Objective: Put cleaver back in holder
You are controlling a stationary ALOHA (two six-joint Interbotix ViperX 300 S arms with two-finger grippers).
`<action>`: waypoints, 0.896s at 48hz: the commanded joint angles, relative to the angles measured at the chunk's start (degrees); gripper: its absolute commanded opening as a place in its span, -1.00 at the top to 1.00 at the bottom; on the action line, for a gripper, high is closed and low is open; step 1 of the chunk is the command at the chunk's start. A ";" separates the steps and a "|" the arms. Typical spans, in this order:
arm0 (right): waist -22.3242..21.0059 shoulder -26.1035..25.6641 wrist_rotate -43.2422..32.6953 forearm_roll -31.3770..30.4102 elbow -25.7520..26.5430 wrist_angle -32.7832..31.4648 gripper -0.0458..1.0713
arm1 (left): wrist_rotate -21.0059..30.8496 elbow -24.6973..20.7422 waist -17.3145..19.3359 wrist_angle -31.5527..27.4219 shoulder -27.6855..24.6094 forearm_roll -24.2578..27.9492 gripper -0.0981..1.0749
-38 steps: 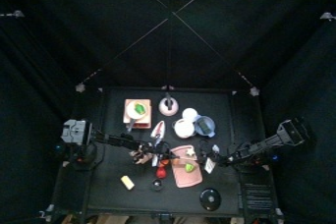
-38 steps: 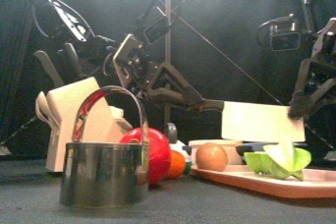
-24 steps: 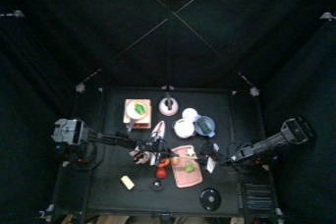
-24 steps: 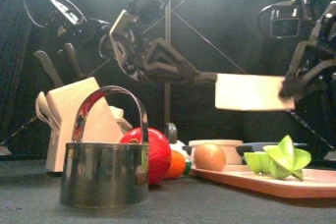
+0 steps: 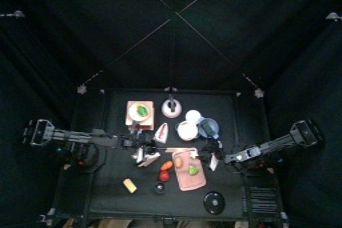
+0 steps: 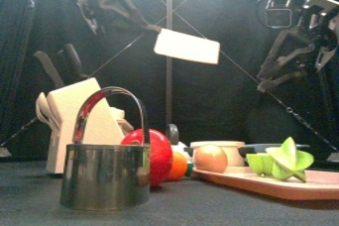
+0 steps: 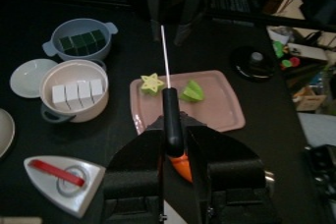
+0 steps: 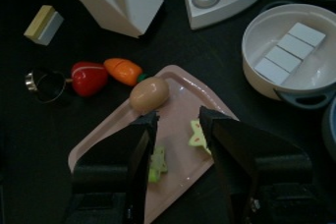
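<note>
Pale steel of the cleaver (image 6: 187, 46) blade shows high in the front view, upper middle of the frame, well above the table and tilted a little. The left gripper (image 7: 172, 155) holds the cleaver by its handle, jaws closed narrow around it, and in the left wrist view the blade is seen edge-on, running up the frame above the pink cutting board (image 7: 223, 105). The knife holder (image 6: 77, 118), a light wooden block, stands at the left of the front view, behind the metal cup (image 6: 105, 175). The right gripper (image 8: 180, 144) hangs with its jaws wide apart and empty above the board, where an egg (image 8: 148, 95) lies
</note>
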State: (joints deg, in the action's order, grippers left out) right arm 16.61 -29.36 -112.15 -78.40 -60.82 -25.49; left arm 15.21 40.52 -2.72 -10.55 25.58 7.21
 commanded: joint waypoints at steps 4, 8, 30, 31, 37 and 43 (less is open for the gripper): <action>-2.20 3.60 0.00 -3.34 3.69 0.00 -0.48 | 0.09 -0.35 -0.88 -12.04 9.84 -4.22 0.02; -3.69 5.89 -0.09 -4.92 5.19 0.00 -0.48 | 0.26 -0.88 -0.79 -17.84 12.66 -5.01 0.02; -9.40 17.84 -0.09 -6.50 13.62 0.70 -0.48 | 22.15 -5.45 -5.71 -45.09 17.23 10.55 0.06; -9.40 18.11 -0.09 -6.50 13.89 0.79 -0.48 | 23.82 -5.45 -6.68 -45.97 17.67 11.78 0.07; -9.67 19.95 -0.09 -6.50 15.82 2.20 -0.48 | 33.40 -5.71 -15.29 -51.06 20.39 17.67 0.07; -9.93 21.71 -0.09 -6.68 17.67 3.69 -0.47 | 40.87 -5.63 -22.24 -56.51 19.95 19.95 0.07</action>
State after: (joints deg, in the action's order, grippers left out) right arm 7.12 -7.73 -112.06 -84.73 -45.44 -22.50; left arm 52.21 36.39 -20.30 -63.54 46.23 25.49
